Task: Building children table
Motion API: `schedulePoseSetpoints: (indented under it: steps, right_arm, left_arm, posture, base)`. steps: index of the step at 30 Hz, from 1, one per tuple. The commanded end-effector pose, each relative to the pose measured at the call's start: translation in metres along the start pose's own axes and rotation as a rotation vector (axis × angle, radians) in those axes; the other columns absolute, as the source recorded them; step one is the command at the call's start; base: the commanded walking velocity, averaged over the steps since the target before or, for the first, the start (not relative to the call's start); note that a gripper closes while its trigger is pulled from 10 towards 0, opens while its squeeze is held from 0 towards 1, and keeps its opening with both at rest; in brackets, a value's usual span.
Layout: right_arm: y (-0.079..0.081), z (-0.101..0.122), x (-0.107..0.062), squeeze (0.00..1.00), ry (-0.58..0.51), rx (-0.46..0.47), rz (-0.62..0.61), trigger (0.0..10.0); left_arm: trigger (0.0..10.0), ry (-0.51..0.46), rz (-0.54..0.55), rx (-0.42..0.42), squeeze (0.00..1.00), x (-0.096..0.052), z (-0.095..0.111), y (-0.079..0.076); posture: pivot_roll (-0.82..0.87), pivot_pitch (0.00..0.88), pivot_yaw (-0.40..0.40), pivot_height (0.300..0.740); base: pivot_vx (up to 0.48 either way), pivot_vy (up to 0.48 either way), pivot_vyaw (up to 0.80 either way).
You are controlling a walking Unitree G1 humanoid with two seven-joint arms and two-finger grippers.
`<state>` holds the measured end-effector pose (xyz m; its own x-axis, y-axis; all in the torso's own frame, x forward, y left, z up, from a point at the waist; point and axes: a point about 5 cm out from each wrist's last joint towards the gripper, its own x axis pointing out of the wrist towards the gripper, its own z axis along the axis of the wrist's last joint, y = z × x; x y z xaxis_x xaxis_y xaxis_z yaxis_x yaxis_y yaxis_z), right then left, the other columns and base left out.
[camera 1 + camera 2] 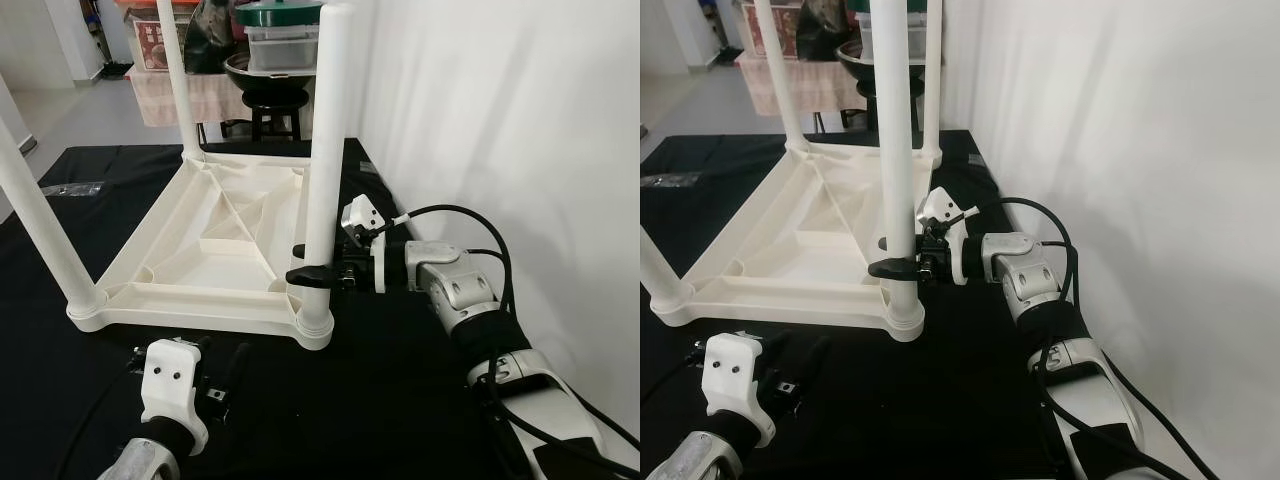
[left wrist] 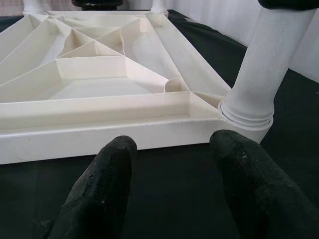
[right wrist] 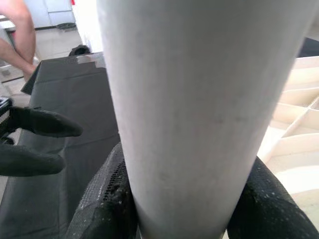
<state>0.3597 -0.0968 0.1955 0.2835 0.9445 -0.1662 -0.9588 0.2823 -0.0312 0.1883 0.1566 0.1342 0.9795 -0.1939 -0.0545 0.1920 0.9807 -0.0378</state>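
Looks close to finished: upside-down white tabletop (image 1: pixel 215 250) lying flat on the black cloth-covered surface (image 1: pixel 400 400), ribbed underside up, with legs standing upright in all four corner sockets as far as can be made out. Near-right leg (image 1: pixel 325 150) seated in its collar at the corner nearest the wall, and clamped low down by the right pincer (image 1: pixel 318 273), black fingers closed around the tube from either side. Judged the last leg to be pressed or twisted home; whether fully seated cannot be told. Near-left leg (image 1: pixel 40 225) leaning in frame at the opposite near corner, far-left leg (image 1: pixel 178 75) rising at the back, and the far-right leg (image 1: pixel 932 80) standing just behind the gripped one. Left still: release, then turning the table onto its feet.

Left pincer (image 1: pixel 222 375) hovering low over the cloth just in front of the tabletop's near edge, fingers (image 2: pixel 102 189) spread apart, holding nothing.

Moulded plastic throughout, off-white, smooth and slightly glossy; underside stiffened by thin diagonal ribs meeting a central rectangular frame. Round hollow-looking tubes for legs, each ending in a stepped ring collar at the socket. Matte black fabric below, faintly creased. Pincer fingers with a fine dotted rubbery texture. Plain white wall (image 1: pixel 520 120) just beside on the right; dark stool and stacked containers (image 1: pixel 275 50) well behind
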Motion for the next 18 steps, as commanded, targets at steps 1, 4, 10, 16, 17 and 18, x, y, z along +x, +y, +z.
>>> schedulePoseSetpoints:
  steps: [1, 4, 10, 16, 17, 18]
  right_arm:
    - [0.000, -0.011, -0.003, 0.00, -0.031, 0.058, -0.074, 0.0]
    - [0.008, -0.025, -0.003, 0.00, -0.036, 0.100, -0.176, 0.0]
    - [0.029, -0.051, 0.012, 0.00, 0.089, 0.108, -0.620, 0.0]
    - [0.047, -0.043, 0.033, 0.00, 0.115, 0.014, -0.689, 0.0]
    - [0.047, -0.043, 0.033, 0.00, 0.115, 0.014, -0.689, 0.0]
    - [0.048, -0.040, 0.035, 0.00, 0.101, 0.020, -0.674, 0.0]
  left_arm:
    - [10.0, 0.017, 0.004, -0.008, 0.00, -0.001, -0.004, 0.000]
    - [10.0, 0.021, 0.000, -0.009, 0.00, -0.002, -0.004, 0.000]
    - [10.0, 0.032, -0.009, -0.009, 0.00, -0.004, -0.005, 0.001]
    - [10.0, 0.036, -0.013, -0.007, 0.00, -0.005, -0.006, -0.001]
    - [10.0, 0.036, -0.013, -0.007, 0.00, -0.005, -0.006, -0.001]
    - [10.0, 0.035, -0.007, -0.007, 0.00, -0.005, -0.005, 0.000]
  posture:
    - [0.03, 0.000, -0.055, 0.740]
    - [0.02, 0.000, -0.047, 0.740]
    - [0.01, 0.000, -0.033, 0.740]
    - [0.01, 0.000, -0.047, 0.740]
    - [0.01, 0.000, -0.047, 0.740]
    - [0.01, 0.000, -0.046, 0.740]
  base:
    - [0.000, 0.000, 0.00]
    - [0.000, 0.000, 0.00]
    - [0.000, 0.000, 0.00]
    - [0.000, 0.000, 0.00]
    - [0.000, 0.000, 0.00]
    - [0.000, 0.000, 0.00]
